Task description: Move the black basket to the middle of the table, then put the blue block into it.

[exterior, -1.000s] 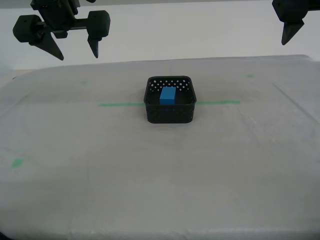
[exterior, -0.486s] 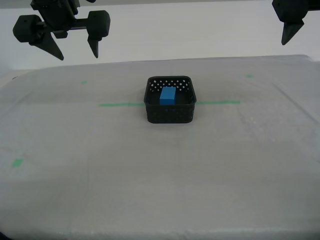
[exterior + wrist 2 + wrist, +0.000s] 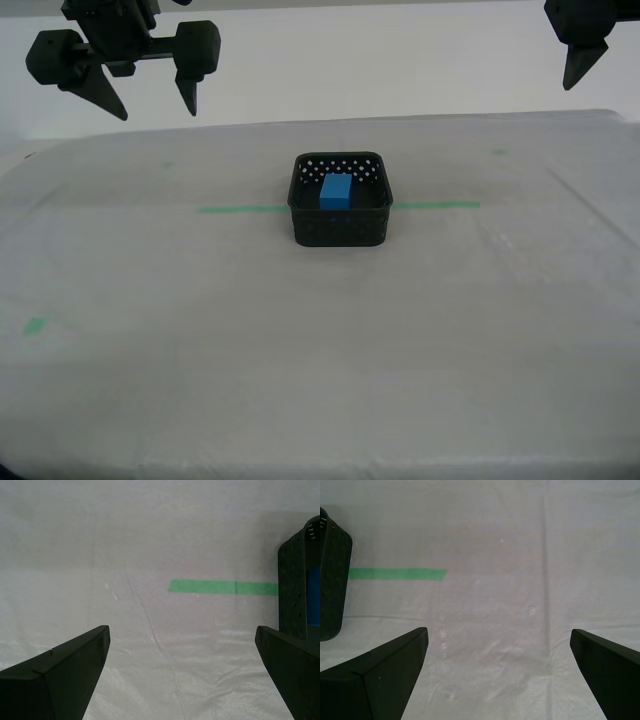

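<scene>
Hanging above the exterior view's left, my second gripper (image 3: 140,95) has its jaws spread wide, empty. The black basket (image 3: 340,218) sits mid-table (image 3: 200,350) on the green tape line (image 3: 240,209), the blue block (image 3: 336,191) inside. My first gripper (image 3: 495,680), also spread and empty, hangs at that view's right.

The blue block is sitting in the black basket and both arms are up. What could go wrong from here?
1. The small black perforated plastic basket stands free on the whitish-grey sheeted table, across the green tape line. A low sweep by my first pincer or my second pincer, both open, could push it off centre.
2. The small bright-blue block lies loose inside, so a hard bump might tip it out.
</scene>
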Available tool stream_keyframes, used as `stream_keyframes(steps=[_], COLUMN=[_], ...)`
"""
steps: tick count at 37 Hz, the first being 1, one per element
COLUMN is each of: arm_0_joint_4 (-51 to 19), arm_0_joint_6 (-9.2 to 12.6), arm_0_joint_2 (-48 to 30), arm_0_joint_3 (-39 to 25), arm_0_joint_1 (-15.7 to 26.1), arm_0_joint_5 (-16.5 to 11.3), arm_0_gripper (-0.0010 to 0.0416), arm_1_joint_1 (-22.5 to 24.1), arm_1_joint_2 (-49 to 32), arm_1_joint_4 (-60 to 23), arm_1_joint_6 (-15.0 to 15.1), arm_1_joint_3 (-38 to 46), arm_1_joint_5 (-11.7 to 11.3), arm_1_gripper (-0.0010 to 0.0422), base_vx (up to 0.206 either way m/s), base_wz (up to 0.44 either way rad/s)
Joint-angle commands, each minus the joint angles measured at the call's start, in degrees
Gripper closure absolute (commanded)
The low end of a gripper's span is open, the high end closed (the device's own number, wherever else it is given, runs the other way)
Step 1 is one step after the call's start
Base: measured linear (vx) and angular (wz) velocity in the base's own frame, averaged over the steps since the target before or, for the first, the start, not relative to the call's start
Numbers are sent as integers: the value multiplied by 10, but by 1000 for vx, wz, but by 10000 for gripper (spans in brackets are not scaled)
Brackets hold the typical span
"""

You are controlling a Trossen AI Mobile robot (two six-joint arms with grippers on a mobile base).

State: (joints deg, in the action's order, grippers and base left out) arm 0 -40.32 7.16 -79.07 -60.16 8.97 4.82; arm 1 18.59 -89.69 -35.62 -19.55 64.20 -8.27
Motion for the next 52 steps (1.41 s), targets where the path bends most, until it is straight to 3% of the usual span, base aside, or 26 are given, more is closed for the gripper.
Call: stream_keyframes(steps=[1,52], arm_0_joint_4=[0,0], arm_0_joint_6=[0,0], arm_0_joint_2=[0,0], arm_0_joint_3=[0,0], arm_0_joint_1=[0,0], arm_0_joint_5=[2,2], arm_0_gripper=[7,7], arm_1_joint_1=[0,0], arm_1_joint_2=[0,0], arm_1_joint_4=[1,2], arm_1_joint_6=[1,1], arm_1_joint_3=[0,0], arm_1_joint_5=[-1,-1], arm_1_gripper=[12,12], base_vx=[0,0], base_wz=[0,0])
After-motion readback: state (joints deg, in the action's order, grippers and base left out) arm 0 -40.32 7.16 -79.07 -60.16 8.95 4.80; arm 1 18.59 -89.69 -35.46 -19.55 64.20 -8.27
